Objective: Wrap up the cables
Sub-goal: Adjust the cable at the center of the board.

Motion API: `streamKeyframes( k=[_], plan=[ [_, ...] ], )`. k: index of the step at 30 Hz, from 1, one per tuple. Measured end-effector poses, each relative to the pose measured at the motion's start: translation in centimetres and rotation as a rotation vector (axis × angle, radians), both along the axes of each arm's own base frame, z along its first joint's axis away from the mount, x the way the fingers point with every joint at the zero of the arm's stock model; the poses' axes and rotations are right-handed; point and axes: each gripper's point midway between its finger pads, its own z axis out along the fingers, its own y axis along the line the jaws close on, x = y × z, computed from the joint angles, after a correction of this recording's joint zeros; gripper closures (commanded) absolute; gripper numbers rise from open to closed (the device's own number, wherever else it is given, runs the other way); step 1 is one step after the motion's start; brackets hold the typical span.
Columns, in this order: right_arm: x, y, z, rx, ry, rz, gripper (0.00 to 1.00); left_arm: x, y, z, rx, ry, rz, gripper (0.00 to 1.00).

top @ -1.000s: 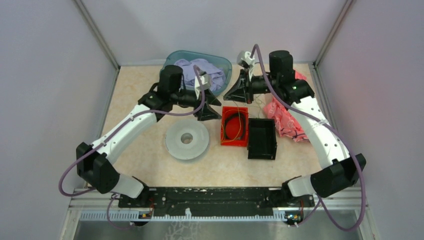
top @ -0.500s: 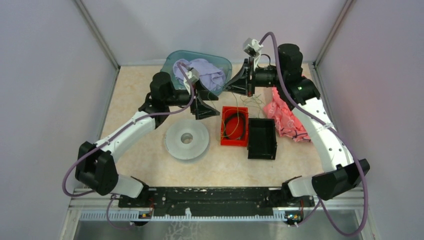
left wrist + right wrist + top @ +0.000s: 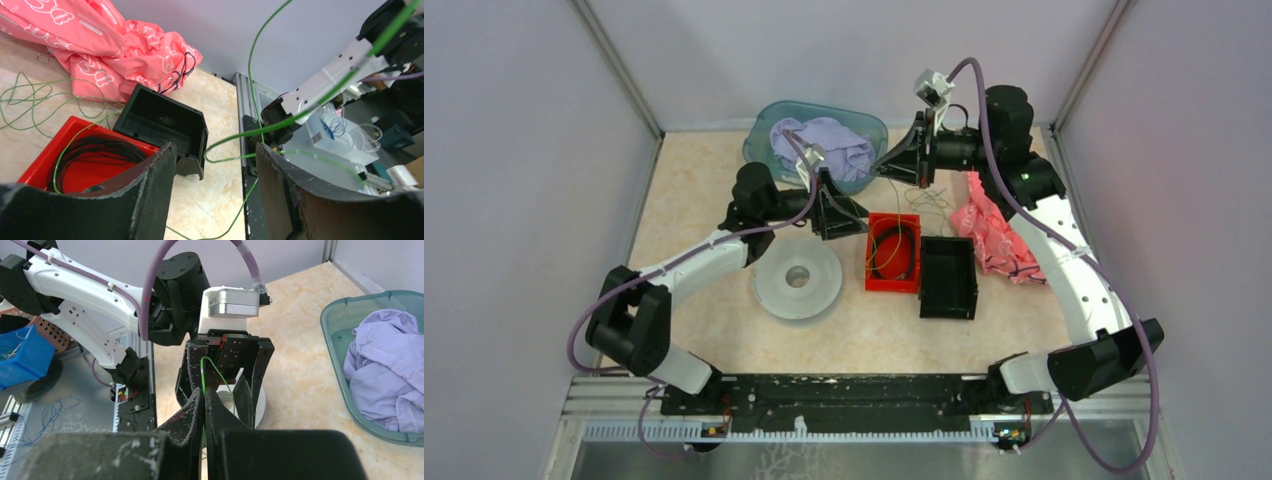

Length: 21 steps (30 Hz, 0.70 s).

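Not much of the wrapping is done, as far as can be told. The cables [image 3: 929, 198] are not yet gathered up. Some thin green loops are spread on the table [image 3: 874, 335] at the far side, between the red tray [image 3: 892, 287] and the pink cloth [image 3: 989, 235]. More loops are seen lying inside the red tray. The black box [image 3: 947, 290] just right of the tray looks empty from the left wrist view.

One green strand [image 3: 202, 371] is lifted off the table. It is pinched at the far side by the right gripper [image 3: 204, 399], whose fingers are pressed tight together on it. From there the strand is stretched through the air to the left gripper [image 3: 214, 160]. The left gripper's fingers [image 3: 155, 180] are held wide apart. The strand is seen running through the gap between them, but it is not squeezed there.

The white spool [image 3: 819, 290] is lying flat on the table, left of the red tray. No wire can be seen wound on it. So most of the job seems to be left: the loose loops must be pulled in and wound up neatly. Only the first step, getting hold of one strand, looks to be in hand.
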Motion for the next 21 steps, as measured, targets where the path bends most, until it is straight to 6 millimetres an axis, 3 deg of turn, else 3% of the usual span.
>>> streamKeyframes(
  k=[7,16,21],
  plan=[
    [0.2,-0.2,0.1,0.004,0.005,-0.01,1.0,0.5,-0.5,0.3,-0.039,0.066,0.005,0.52],
    [1.9,-1.9,0.5,0.011,-0.014,-0.092,1.0,0.6,-0.5,0.4,-0.048,0.059,0.008,0.99],
    [3.5,-4.5,-0.3,-0.039,-0.063,-0.23,1.0,0.6,-0.1,0.2,0.002,0.009,0.028,1.0]
  ],
)
